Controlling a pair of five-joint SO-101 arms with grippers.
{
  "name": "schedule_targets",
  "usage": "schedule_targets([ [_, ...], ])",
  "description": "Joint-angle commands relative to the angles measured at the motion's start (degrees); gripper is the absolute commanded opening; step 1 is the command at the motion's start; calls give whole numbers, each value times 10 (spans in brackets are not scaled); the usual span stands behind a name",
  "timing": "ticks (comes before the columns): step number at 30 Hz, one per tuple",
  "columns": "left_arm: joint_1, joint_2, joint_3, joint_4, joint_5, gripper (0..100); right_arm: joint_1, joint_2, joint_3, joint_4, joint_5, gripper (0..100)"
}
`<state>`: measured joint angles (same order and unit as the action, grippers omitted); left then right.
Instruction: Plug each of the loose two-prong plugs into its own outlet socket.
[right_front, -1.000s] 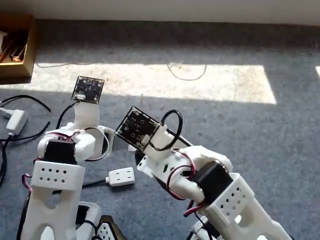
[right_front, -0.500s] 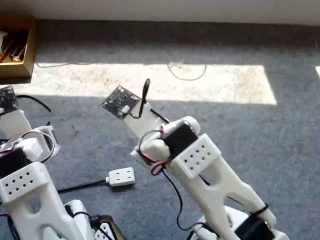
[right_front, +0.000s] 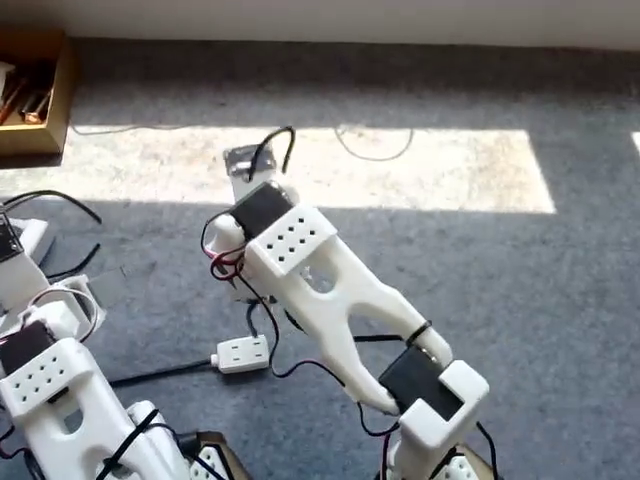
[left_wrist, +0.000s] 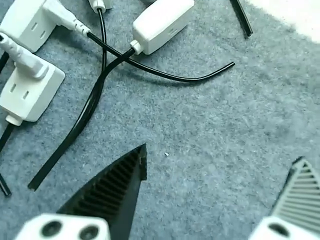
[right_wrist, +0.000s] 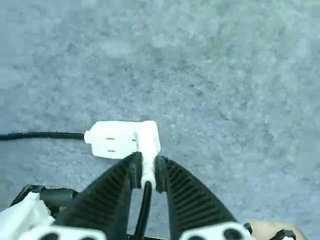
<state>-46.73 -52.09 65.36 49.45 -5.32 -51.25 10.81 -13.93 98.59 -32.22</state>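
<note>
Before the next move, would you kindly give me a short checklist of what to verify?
1. Right tool shut on the plug: ok.
2. Plug meets the outlet socket: not yet, held above it.
3. Prongs fully seated: not yet.
4. Left tool open above bare carpet: ok.
5. Another outlet block ahead of the left tool: ok.
6. Black cords cross beside that block: not ok, they might snag.

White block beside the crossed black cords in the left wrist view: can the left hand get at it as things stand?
Probably yes. The left hand is open over bare carpet, with a black cord between it and the white block. The black cords cross just beside it and might snag.
</note>
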Motion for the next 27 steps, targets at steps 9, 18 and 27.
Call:
schedule_targets([
  [9, -5, 2, -16, 4, -23, 421, -28, -159, 121, 22, -94, 5],
  [18, -14, 2, -14, 29, -24, 421, -43, -159, 152, 16, -68, 5],
  [27, -82, 2, 2, 1, -68, 421, -81, -158, 157, -31, -87, 5],
])
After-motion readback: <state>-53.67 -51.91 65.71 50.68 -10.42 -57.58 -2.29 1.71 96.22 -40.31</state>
